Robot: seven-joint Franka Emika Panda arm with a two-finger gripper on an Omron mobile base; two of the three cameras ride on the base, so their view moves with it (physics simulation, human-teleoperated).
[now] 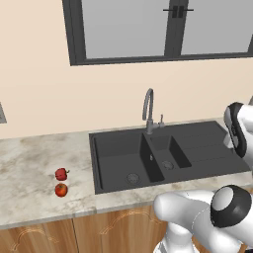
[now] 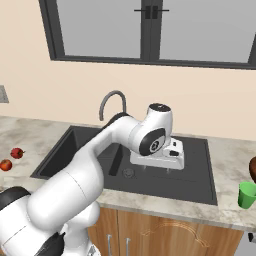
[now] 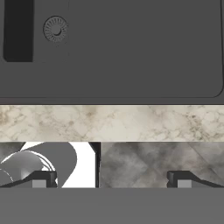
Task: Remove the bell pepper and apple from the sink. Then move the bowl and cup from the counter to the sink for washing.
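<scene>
The deep-red bell pepper point(image 1: 61, 173) point(image 2: 17, 153) and the orange-red apple point(image 1: 61, 189) point(image 2: 5, 164) lie close together on the counter point(image 1: 29, 163), left of the dark double-basin sink point(image 1: 118, 153) point(image 2: 195, 172). The green cup point(image 2: 246, 195) stands on the counter right of the sink, with the brown bowl point(image 2: 253, 170) just behind it, cut off by the frame edge. My gripper point(image 3: 112, 180) hangs open and empty over the right part of the sink point(image 3: 131, 52), near its front rim. Its fingertips point(image 3: 41, 179) stand wide apart.
A curved grey faucet point(image 1: 148, 108) point(image 2: 112, 100) rises behind the basins. A round drain point(image 3: 55, 29) shows in the hand view, with a strip of counter point(image 3: 112, 122) below it. My arm reaches across the sink from the left in the right base view. A window fills the back wall.
</scene>
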